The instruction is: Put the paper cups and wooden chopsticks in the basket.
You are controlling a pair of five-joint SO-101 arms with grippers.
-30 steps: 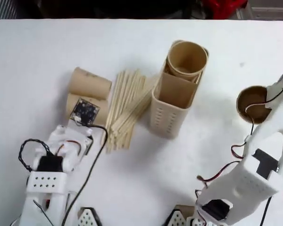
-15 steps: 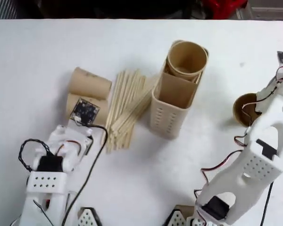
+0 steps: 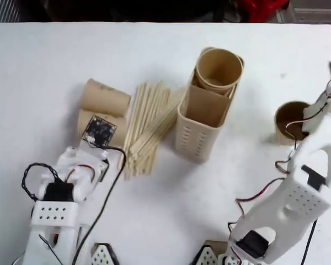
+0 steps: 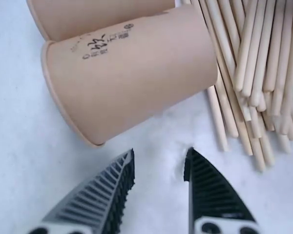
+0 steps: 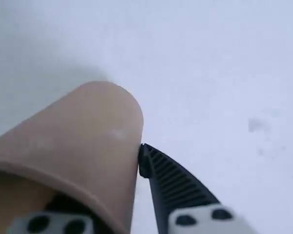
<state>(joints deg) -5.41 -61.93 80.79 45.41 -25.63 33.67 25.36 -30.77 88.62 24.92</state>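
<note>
Two paper cups lie on their sides left of centre, one behind the other. A pile of wooden chopsticks lies beside them and leans on the beige perforated basket, which holds nested cups. My left gripper is open just short of the nearer cup, with the chopsticks beside it and nothing between its fingers. My right gripper is shut on another paper cup at the table's right side. One finger is outside the cup wall.
The white table has free room in front of the basket and along the far side. The left arm's body sits at the near left, the right arm's at the near right, with cables hanging.
The right arm shifted with its cup, which slid slightly left and then back. The left arm, lying cups, chopsticks and basket kept still.
</note>
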